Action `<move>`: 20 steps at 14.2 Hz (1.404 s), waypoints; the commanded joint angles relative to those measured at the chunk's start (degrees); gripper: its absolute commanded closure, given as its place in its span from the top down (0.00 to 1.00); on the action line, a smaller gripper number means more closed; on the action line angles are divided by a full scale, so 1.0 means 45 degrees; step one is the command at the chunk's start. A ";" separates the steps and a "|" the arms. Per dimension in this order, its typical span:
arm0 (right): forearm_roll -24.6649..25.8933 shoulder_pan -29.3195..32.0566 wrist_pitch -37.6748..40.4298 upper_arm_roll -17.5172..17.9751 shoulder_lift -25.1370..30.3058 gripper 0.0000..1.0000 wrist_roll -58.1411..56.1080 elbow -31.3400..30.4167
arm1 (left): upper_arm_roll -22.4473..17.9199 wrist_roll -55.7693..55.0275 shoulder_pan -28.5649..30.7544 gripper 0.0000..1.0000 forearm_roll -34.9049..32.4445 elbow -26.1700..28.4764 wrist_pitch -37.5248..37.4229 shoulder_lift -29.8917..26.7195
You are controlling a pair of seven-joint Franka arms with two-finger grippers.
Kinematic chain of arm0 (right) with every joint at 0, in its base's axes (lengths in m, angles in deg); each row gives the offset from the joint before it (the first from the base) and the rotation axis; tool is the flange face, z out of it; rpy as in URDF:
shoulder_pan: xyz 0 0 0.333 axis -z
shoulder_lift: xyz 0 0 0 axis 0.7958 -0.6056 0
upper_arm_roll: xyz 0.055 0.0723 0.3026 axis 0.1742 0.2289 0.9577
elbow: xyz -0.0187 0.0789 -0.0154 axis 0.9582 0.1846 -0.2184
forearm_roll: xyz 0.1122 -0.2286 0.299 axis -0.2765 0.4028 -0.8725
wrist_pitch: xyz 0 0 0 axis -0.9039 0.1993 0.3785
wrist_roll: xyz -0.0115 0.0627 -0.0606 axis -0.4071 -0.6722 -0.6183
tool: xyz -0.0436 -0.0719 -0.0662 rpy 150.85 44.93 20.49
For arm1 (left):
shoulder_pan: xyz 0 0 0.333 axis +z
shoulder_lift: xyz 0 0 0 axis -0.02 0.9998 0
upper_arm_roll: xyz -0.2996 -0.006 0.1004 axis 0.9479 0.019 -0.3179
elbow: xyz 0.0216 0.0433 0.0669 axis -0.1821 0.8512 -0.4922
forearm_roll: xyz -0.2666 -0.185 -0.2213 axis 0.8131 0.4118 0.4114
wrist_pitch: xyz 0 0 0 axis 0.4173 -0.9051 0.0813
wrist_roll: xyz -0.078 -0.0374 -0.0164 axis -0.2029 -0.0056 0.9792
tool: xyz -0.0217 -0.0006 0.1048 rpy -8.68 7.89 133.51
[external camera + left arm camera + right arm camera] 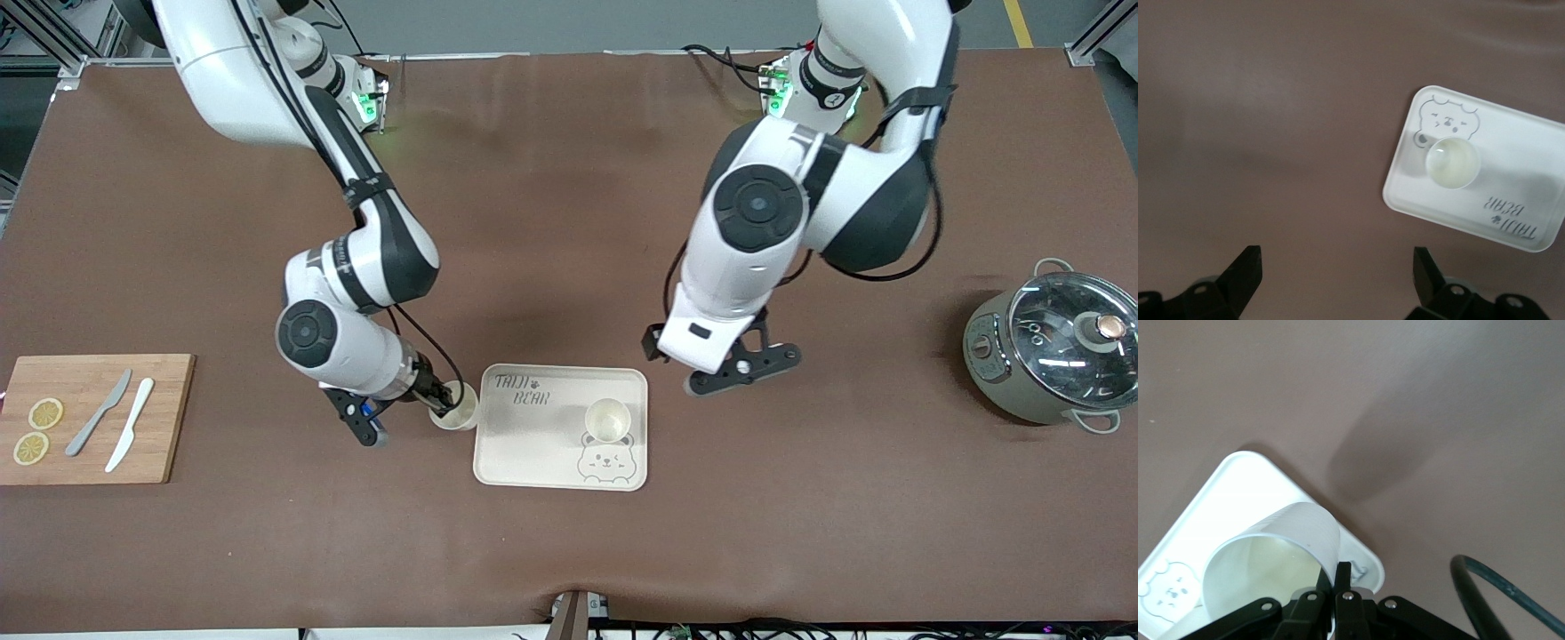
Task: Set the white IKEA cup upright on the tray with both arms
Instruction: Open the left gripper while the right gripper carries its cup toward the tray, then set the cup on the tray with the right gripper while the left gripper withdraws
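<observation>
Right gripper (442, 397) pinches the rim of a light, rigid, likely slippery cup (455, 406) beside the tray (533, 444); left gripper (742, 366) waits, spread wide.

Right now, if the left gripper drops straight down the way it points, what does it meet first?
Probably bare brown table. The left gripper, jaws open, hangs just off the tray toward the left arm's end, clear of the upright cup on it, though depth is uncertain.

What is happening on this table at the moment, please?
The right gripper is shut on the rim of a white cup, held at the tray's edge toward the right arm's end of the table. A second cup already stands upright on the tray, by the bear drawing. The left gripper is open and empty, over the bare table beside the tray.
</observation>
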 commanded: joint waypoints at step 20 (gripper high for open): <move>-0.0010 -0.1149 -0.0927 -0.0158 -0.1418 1.00 0.1183 0.0596 | -0.0084 0.6095 0.3450 1.00 0.0051 0.5162 0.3090 -0.2821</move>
